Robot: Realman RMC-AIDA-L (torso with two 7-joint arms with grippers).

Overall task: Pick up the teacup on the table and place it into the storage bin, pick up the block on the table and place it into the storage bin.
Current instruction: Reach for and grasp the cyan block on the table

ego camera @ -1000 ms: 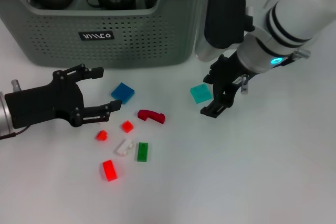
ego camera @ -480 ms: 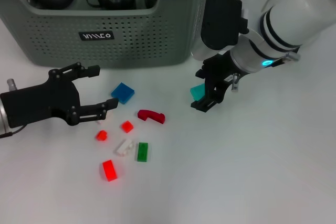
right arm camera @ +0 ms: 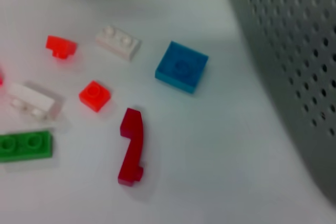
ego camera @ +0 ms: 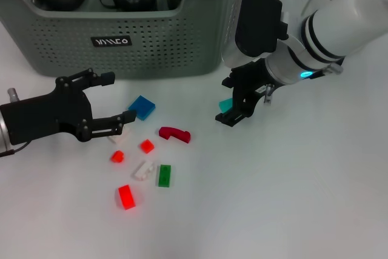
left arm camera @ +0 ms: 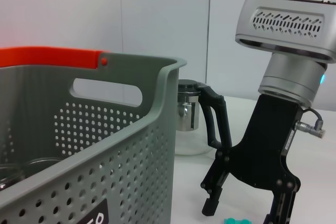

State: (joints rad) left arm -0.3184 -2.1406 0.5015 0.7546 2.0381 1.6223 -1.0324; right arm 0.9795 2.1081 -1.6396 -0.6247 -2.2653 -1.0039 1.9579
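Note:
The storage bin stands at the back of the table, with a dark teapot and glass cups inside. A teal block lies in front of its right corner. My right gripper is open and low over that block, one finger on each side. The left wrist view shows the same gripper with the teal block between its fingers. Behind it a glass teacup with a black handle stands on the table. My left gripper is open beside the blue block.
Several loose blocks lie between the arms: dark red curved, small red, white, green, bright red. The right wrist view shows the blue block and the bin wall.
My right gripper has moved left and down, so it now straddles the teal block. The left gripper has drifted slightly left and stays open.

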